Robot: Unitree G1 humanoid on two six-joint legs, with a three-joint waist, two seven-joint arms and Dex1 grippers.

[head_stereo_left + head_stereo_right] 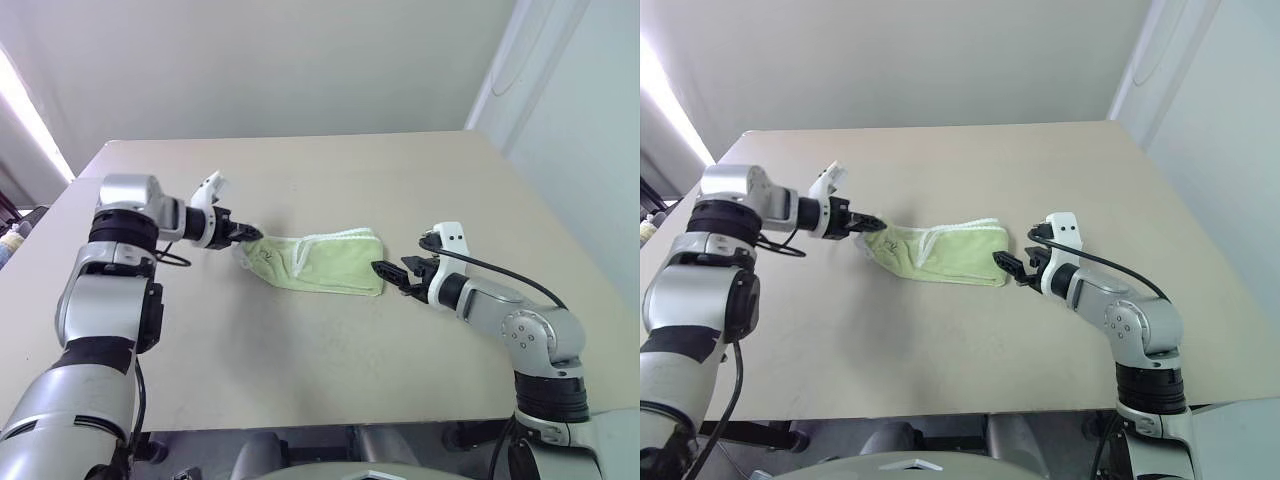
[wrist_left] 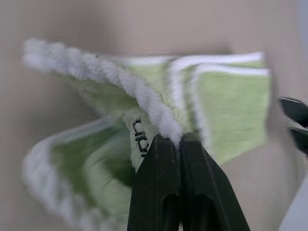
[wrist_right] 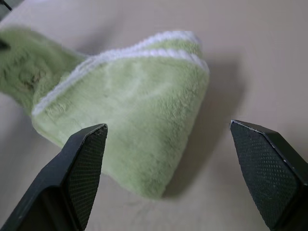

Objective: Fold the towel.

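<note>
Two grippers on this one: the left gripper (image 2: 179, 139) is clamped on the towel (image 1: 320, 262)'s white-edged end, lifting it off the bench (image 1: 330, 370) for folding over, while the right gripper (image 3: 168, 144) sits spread wide just beside the towel's other end.

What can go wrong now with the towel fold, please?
1. The left gripper pinches only the towel's white edging, so the edge may slip out.
2. The right gripper is open beside the far end, not holding it, so the whole towel may drag across the table instead of folding.
</note>
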